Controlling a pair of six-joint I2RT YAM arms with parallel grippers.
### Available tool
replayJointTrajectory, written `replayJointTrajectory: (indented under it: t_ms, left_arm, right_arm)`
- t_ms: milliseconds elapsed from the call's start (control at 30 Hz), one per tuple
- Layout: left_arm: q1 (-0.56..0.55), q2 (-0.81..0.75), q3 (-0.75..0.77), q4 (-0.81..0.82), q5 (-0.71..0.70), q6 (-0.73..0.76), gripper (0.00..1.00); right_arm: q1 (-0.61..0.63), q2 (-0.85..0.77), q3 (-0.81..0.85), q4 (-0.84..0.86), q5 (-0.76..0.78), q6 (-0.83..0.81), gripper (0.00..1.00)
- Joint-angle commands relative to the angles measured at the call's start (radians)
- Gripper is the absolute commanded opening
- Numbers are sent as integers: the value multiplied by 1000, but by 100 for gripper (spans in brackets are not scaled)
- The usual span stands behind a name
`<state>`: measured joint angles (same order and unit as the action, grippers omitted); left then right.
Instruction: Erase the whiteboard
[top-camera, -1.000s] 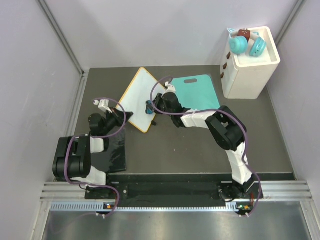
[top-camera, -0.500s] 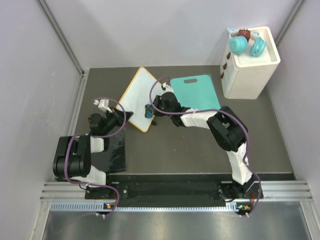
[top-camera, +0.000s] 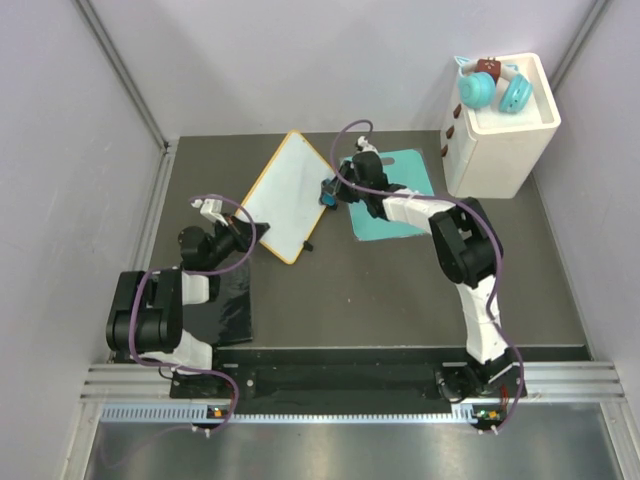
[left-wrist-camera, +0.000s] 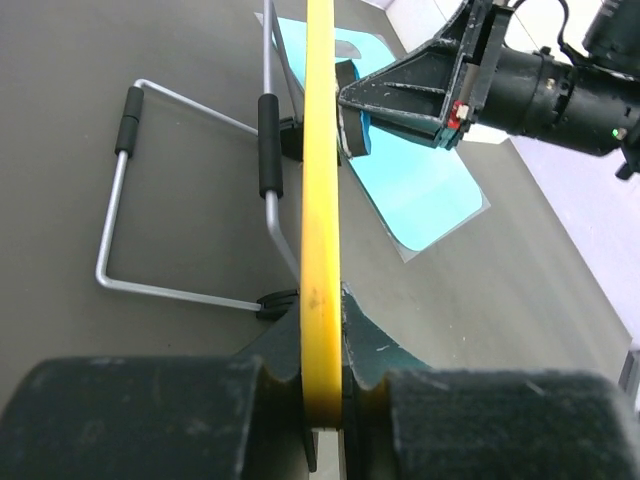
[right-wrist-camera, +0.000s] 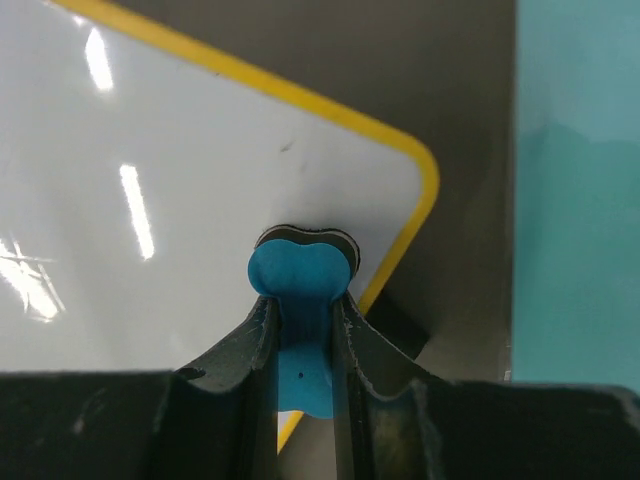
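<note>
"Right wrist view first, please. What does the right tool (right-wrist-camera: 303, 312) hold?"

"It is closed tight on a blue eraser (right-wrist-camera: 298, 275). The pad end of the eraser presses on the white face of the whiteboard (right-wrist-camera: 180, 190), near the rounded yellow corner at the middle right of the frame. The face looks almost clean; I see only one faint small mark above the eraser."

"And the left tool (left-wrist-camera: 322, 385)?"

"At the bottom of the left wrist view it pinches the yellow frame, one finger on each side. The board is seen from its edge there, and it leans on a grey wire stand (left-wrist-camera: 175, 290) on the dark counter (left-wrist-camera: 560, 300)."

"Where is the board in the top view?"

"Upper middle, tilted, with the teal cutting board (top-camera: 400, 215) just to its right."

"How will it handle, do you think?"

"I judge it light, thin and stiff, with a smooth, slippery face. On such a stand it may slide or tip when the eraser pushes. The frame edge is the good place to hold it, because it is thicker and less slippery than the face. The wiping pressure should be moderate."
</note>
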<state>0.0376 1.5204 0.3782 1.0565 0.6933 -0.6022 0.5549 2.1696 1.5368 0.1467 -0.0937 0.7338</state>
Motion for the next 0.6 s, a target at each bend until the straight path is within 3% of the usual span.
replayJointTrajectory:
  t_ms: [0, 167, 567]
  left_arm:
    - [-34, 17, 5, 7, 146, 48, 0]
    - [-35, 11, 13, -3, 144, 44, 0]
    - [-35, 24, 19, -4, 150, 42, 0]
  right_arm:
    - [-19, -94, -47, 11, 12, -54, 0]
    - [-26, -160, -110, 68, 3, -66, 0]
    - [54, -128, -172, 217, -63, -27, 0]
